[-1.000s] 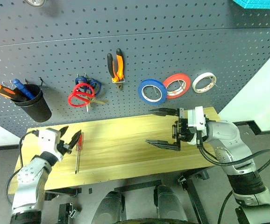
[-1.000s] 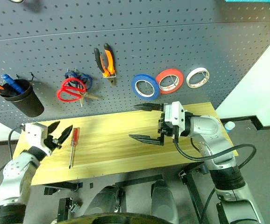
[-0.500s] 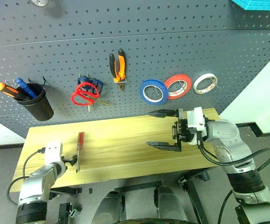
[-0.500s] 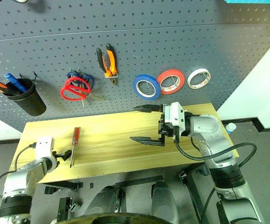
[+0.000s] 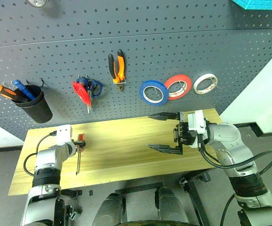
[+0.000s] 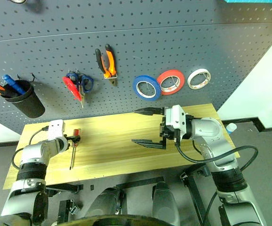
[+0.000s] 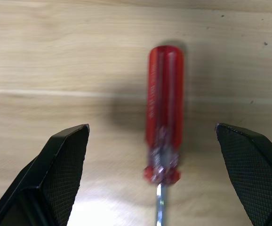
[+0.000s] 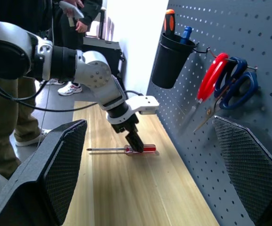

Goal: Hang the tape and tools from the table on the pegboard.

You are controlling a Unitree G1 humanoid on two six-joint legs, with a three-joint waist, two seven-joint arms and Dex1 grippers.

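Here the left gripper [image 7: 152, 176] was angled down over the table [image 5: 126, 141], its two black fingers [image 7: 63, 160] spread wide on either side of the red-handled screwdriver [image 7: 164, 110], with neither finger touching it. The screwdriver lay flat on the wood, its translucent red handle between the fingers and its thin metal shaft running toward the front edge of the table. In the right wrist view the same gripper's fingers stood at the handle of the screwdriver [image 8: 140, 149].

The right gripper [image 5: 163, 132] was held level above the right part of the table, pointing toward the robot's left, jaws wide apart and holding nothing; the screwdriver lay well apart from it, across the tabletop.

Beyond both grippers stood the pegboard [image 5: 173, 42]. Directly behind the left gripper hung the red-handled scissors [image 5: 83, 92], with blue-handled scissors [image 5: 94, 87] on the same hook. Farther to that gripper's left hung a black cup [image 5: 34, 106] holding an orange-handled [image 5: 3, 92] and a blue-handled screwdriver [image 5: 23, 89]. The orange-and-black pliers [image 5: 117, 68] hung between the two grippers. Behind the right gripper hung the blue tape roll [image 5: 154, 92], then a red roll [image 5: 178, 86] and a white roll [image 5: 205, 83].

A person [image 8: 13, 108] stood beyond the far end of the table in the right wrist view.
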